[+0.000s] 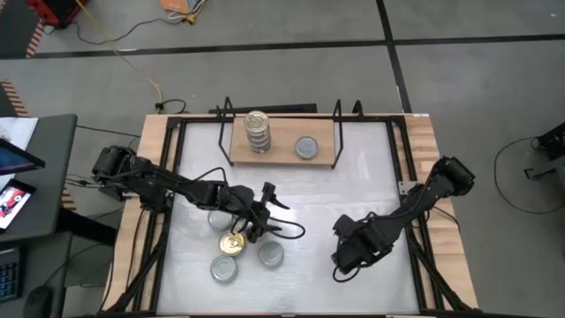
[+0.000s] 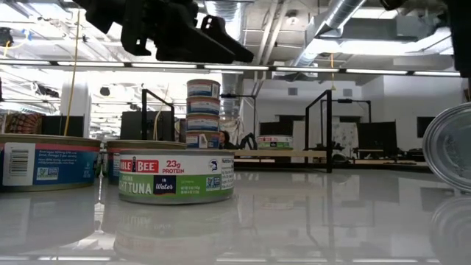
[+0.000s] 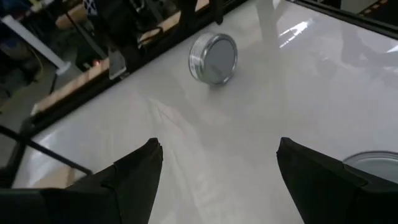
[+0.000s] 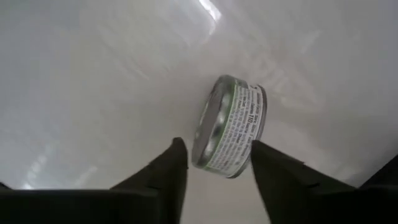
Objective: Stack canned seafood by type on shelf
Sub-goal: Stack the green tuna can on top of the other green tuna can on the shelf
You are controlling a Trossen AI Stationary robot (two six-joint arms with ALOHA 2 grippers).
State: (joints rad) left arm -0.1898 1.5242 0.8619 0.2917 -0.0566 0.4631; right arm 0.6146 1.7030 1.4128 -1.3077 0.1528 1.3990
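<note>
Round metal tin [image 4: 231, 124] on edge between right gripper [image 4: 217, 158] fingers, glossy white table [image 4: 93, 74]

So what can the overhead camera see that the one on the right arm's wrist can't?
Only the high view shows the wooden shelf carrying a stack of tins and a single tin, the left gripper open above a gold-topped tin and silver-topped tins, and both whole arms.

Only the right wrist view shows a green-labelled tin tipped on its edge between the right gripper's parted fingers; from above the arm hides it.

Both show the white tabletop and the right gripper.
</note>
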